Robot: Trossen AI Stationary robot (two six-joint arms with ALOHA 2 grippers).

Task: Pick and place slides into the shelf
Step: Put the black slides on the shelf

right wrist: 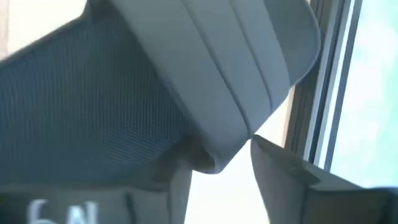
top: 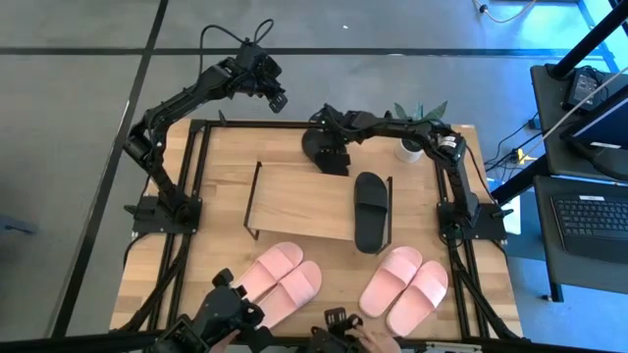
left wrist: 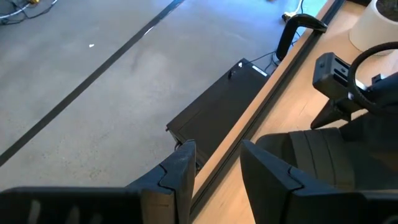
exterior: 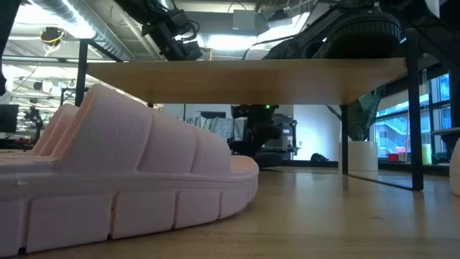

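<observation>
My right gripper (top: pixel 327 135) reaches over the table's far edge, behind the shelf (top: pixel 294 201), and is closing on one black slide (top: pixel 330 154). The other black slide (top: pixel 371 211) lies flat on the right end of the shelf's light wood board. One pink pair (top: pixel 283 279) and a second pink pair (top: pixel 405 286) rest on their soles on the table, near of the shelf. My left gripper (top: pixel 274 93) hangs open, high beyond the far-left edge, and touches nothing. In the low view a pink slide (exterior: pixel 129 173) fills the left, under the board (exterior: pixel 244 79). My right gripper (right wrist: pixel 217 163) is about to pinch a rounded rim of the black slide (right wrist: pixel 208 155) between its two fingers, beside the ribbed strap (right wrist: pixel 224 68). It comes from the table's right side. The slide is not yet held; I cannot tell whether any part rests on the table.
A white cup (top: pixel 411 150) and a green plant (top: pixel 422 110) stand at the far right corner, close to the right arm. A person's hand (top: pixel 371 339) and dark control handles (top: pixel 231 314) show at the near edge. The shelf's left and middle are bare board.
</observation>
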